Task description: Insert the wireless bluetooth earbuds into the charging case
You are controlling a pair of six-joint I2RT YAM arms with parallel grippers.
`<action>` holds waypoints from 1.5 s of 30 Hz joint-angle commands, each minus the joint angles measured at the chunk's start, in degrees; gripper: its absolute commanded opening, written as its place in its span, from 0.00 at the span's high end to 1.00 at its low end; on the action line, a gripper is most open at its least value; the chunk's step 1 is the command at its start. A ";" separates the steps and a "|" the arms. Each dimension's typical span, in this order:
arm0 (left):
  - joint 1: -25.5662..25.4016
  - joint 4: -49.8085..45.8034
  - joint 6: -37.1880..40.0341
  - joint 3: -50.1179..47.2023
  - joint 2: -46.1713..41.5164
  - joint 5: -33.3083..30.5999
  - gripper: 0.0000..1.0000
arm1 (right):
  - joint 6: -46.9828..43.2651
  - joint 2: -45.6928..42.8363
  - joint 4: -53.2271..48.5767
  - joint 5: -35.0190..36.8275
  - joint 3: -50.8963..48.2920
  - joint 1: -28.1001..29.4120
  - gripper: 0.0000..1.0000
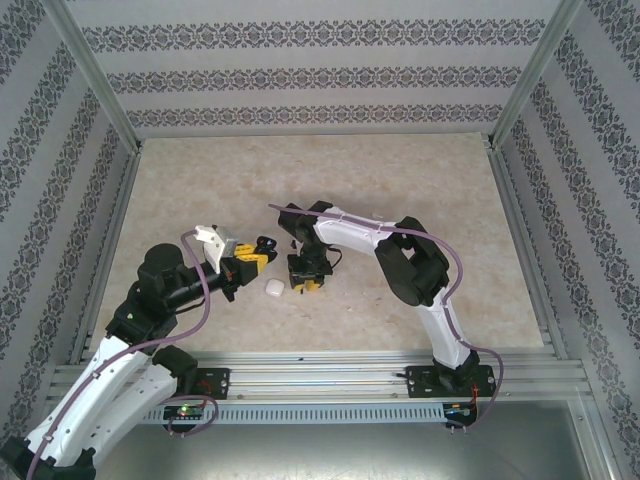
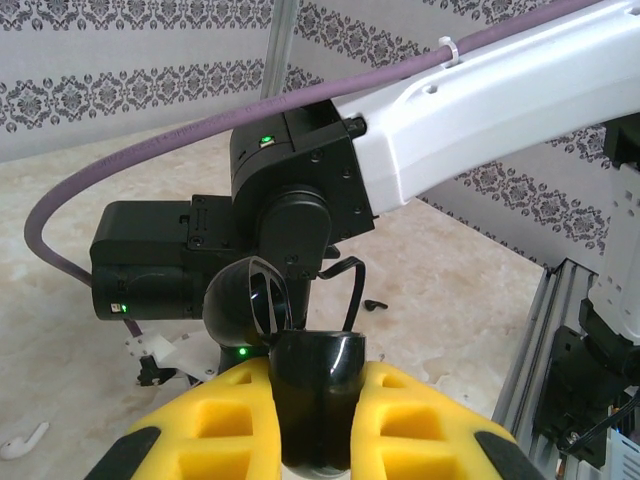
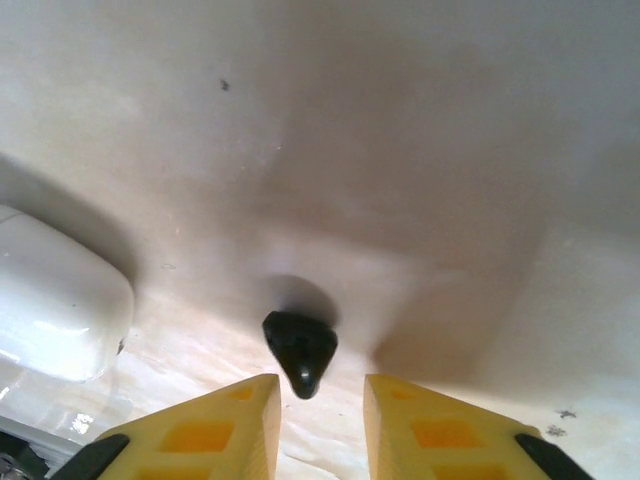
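My left gripper [image 2: 318, 372] [image 1: 256, 257] is shut on a glossy black charging case [image 2: 318, 400], held upright with its lid [image 2: 245, 300] flipped open. A black earbud [image 3: 300, 352] lies on the table just ahead of my right gripper [image 3: 320, 388] [image 1: 305, 282], which points straight down, open, with a finger on either side of the earbud and touching nothing. A shut white charging case [image 3: 50, 300] [image 1: 273, 288] rests on the table between the two grippers, to the left in the right wrist view.
A white earbud [image 2: 22, 440] lies on the table at the lower left of the left wrist view. Another small black piece [image 2: 375, 303] sits further out. The right arm's wrist [image 2: 270, 220] hangs close in front of the held case. Metal rails [image 1: 320, 372] edge the table.
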 commanded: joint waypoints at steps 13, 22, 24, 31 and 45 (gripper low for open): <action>0.32 -1.53 0.99 0.45 -0.39 1.74 1.00 | -0.36 3.21 -5.08 5.60 6.83 0.75 0.69; 0.35 -1.57 1.09 0.71 -0.28 1.69 1.00 | -0.83 5.81 -5.47 6.45 7.70 1.64 0.69; 0.36 -1.57 1.10 0.86 0.06 1.79 1.00 | -0.89 6.46 -5.69 6.25 8.15 1.97 0.69; 0.35 -0.90 1.45 1.50 2.04 2.47 1.00 | -1.05 7.66 -6.88 6.16 9.13 2.91 0.69; 0.32 2.10 0.89 -0.46 2.89 2.35 1.00 | -3.76 6.69 -8.41 7.78 9.72 3.13 0.79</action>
